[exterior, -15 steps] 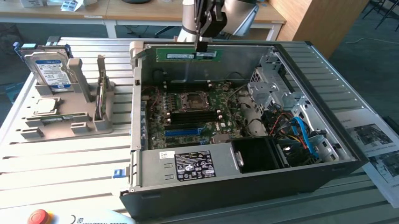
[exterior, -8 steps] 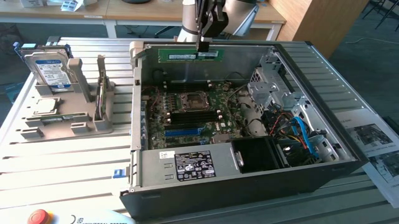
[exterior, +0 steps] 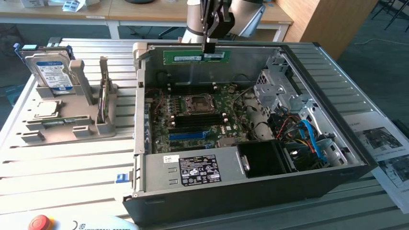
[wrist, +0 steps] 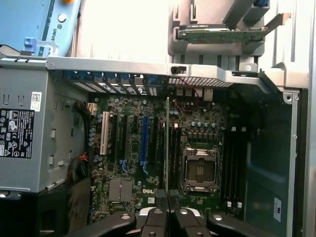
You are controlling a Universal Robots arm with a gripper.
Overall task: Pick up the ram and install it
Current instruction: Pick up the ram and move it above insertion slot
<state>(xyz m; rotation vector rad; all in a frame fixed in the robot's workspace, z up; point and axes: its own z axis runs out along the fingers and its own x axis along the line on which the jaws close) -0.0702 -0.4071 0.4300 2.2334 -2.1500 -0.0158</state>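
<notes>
The ram (exterior: 196, 57) is a long green stick with a white label. It hangs level over the open computer case (exterior: 345, 143), and my gripper (exterior: 209, 48) is shut on its top edge a little right of its middle in the exterior view. In the wrist view the ram (wrist: 167, 143) shows edge-on as a thin green line running out from my gripper (wrist: 167, 200). It lies over the motherboard (wrist: 133, 148), beside the CPU socket (wrist: 201, 170) and the black memory slots (wrist: 176, 153). The same board (exterior: 198, 112) lies well below the stick in the exterior view.
A grey holder (exterior: 64, 129) at the exterior view's left carries a hard drive (exterior: 52, 72) and a CPU chip (exterior: 46, 109). The power supply (exterior: 191, 170) fills the case's near corner, with cables (exterior: 307, 139) and a drive cage (exterior: 275, 88) at the right. Papers (exterior: 383, 143) lie beside the case.
</notes>
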